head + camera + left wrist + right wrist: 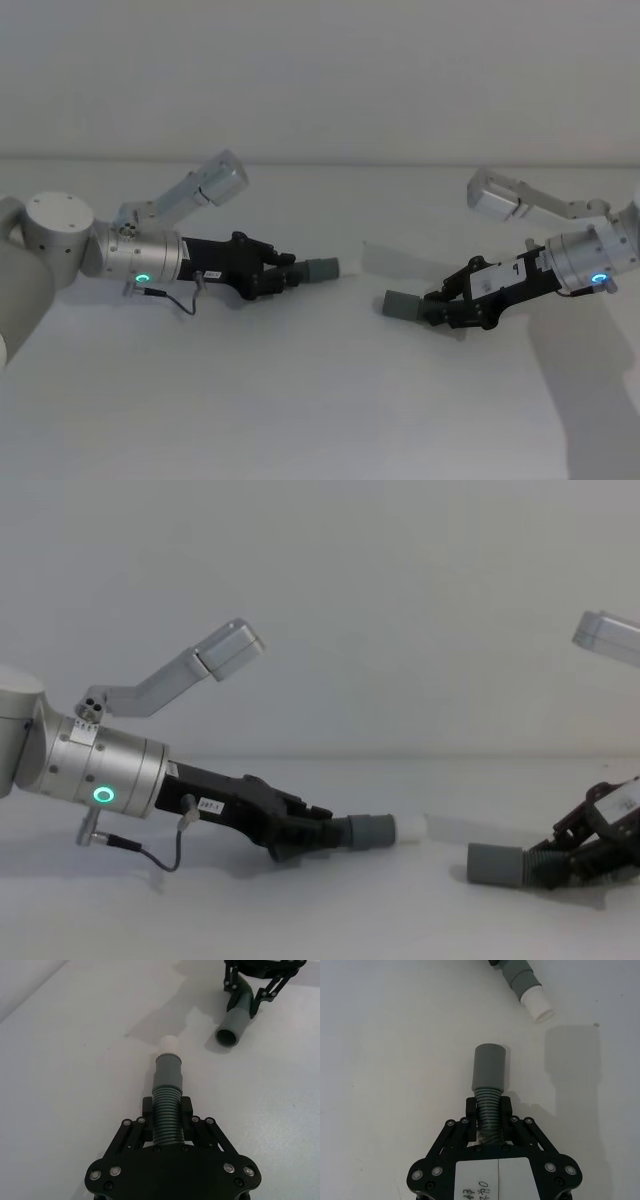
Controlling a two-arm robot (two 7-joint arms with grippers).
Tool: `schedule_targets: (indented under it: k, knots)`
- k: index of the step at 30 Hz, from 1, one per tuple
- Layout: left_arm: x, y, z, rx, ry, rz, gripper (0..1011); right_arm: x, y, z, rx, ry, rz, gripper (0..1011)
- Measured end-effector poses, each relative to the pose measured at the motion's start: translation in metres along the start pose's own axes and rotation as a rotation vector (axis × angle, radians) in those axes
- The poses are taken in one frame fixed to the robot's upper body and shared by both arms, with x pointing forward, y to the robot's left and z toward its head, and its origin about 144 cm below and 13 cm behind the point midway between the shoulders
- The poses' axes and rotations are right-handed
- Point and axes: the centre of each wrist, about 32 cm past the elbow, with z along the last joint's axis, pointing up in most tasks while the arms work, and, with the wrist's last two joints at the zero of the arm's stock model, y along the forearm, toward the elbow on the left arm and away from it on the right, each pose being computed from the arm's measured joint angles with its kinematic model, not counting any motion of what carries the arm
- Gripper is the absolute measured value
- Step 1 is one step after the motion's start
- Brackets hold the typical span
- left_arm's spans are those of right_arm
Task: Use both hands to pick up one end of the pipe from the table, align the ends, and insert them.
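The left claw (283,272) grasps the plug hose (167,1105) by its ribs, tip (170,1044) jutting ahead; the right claw (445,305) grasps the socket hose (489,1072) likewise. The cuffs (320,268) face each other, well apart and off-axis: square both axes first, then close slowly.

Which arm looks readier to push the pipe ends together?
Left, probably: the left gripper holds the plug lifted off the table, free to steer; the right gripper holds the socket low, close to it.
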Motion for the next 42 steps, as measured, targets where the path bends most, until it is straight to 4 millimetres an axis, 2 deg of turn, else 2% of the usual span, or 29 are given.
schedule_targets:
  k: [22,42]
  knots:
    - [0.01,0.001,0.031,-0.085,-0.151,-0.085,310,-0.008,-0.007,0.006,-0.026,-0.091,-0.045,263]
    - [0.018,0.014,0.042,-0.048,-0.202,-0.12,310,-0.016,-0.042,0.013,-0.058,-0.163,-0.164,263]
